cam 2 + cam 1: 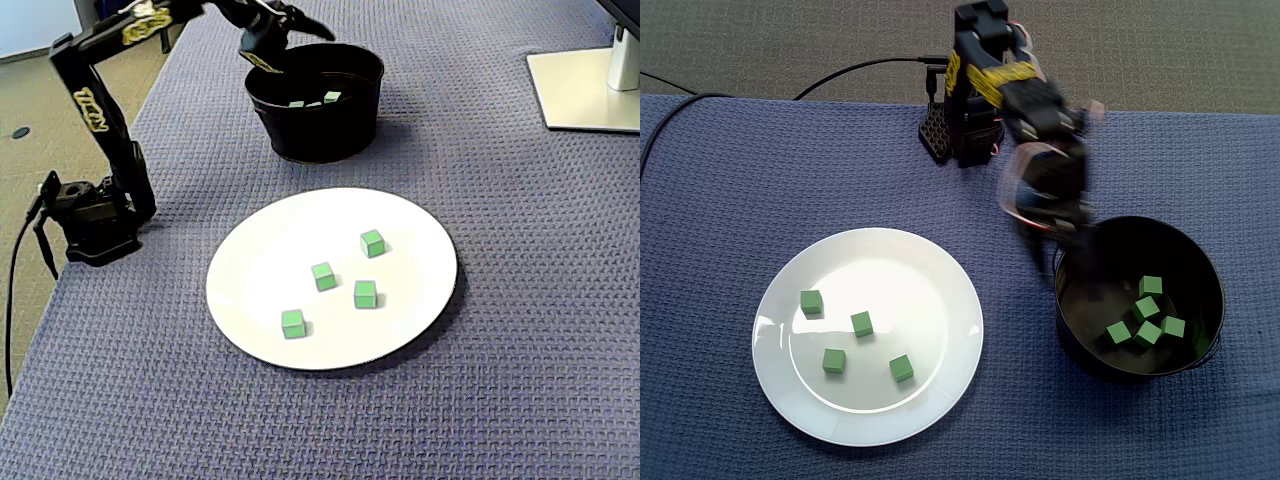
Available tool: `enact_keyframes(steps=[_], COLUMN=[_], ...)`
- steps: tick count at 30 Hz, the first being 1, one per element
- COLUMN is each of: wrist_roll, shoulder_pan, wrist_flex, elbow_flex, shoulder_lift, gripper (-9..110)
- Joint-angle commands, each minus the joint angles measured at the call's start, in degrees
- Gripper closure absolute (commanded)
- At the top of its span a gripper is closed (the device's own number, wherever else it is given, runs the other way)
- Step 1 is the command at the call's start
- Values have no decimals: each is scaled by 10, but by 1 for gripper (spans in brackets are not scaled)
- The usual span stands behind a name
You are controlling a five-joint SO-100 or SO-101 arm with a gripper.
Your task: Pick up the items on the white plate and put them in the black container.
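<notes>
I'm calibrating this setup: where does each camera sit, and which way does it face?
A fixed view: above the table, looking straight down; arm enters from the top edge, blurred near the black container.
A fixed view: beside the table, looking obliquely across the white plate toward the container; arm at left.
Shared: plate, its four green cubes, container, arm.

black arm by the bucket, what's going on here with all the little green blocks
A small black robot arm is clearing green cubes off the white plate into the black container. Its pincer hangs over the container's rim, blurred with motion in one fixed view, with jaws apart and apparently nothing in them. Five cubes lie in the container and four sit on the plate, not yet picked up.
</notes>
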Motion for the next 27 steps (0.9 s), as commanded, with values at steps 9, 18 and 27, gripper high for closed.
enact_keyframes(steps=[9, 18, 27], wrist_roll=[-78, -114, -114], shoulder_pan=[425, 435, 400], wrist_flex=[51, -31, -46], elbow_flex=[-40, 19, -21], shoulder_lift=[-68, -216, -310], gripper=[78, 80, 79])
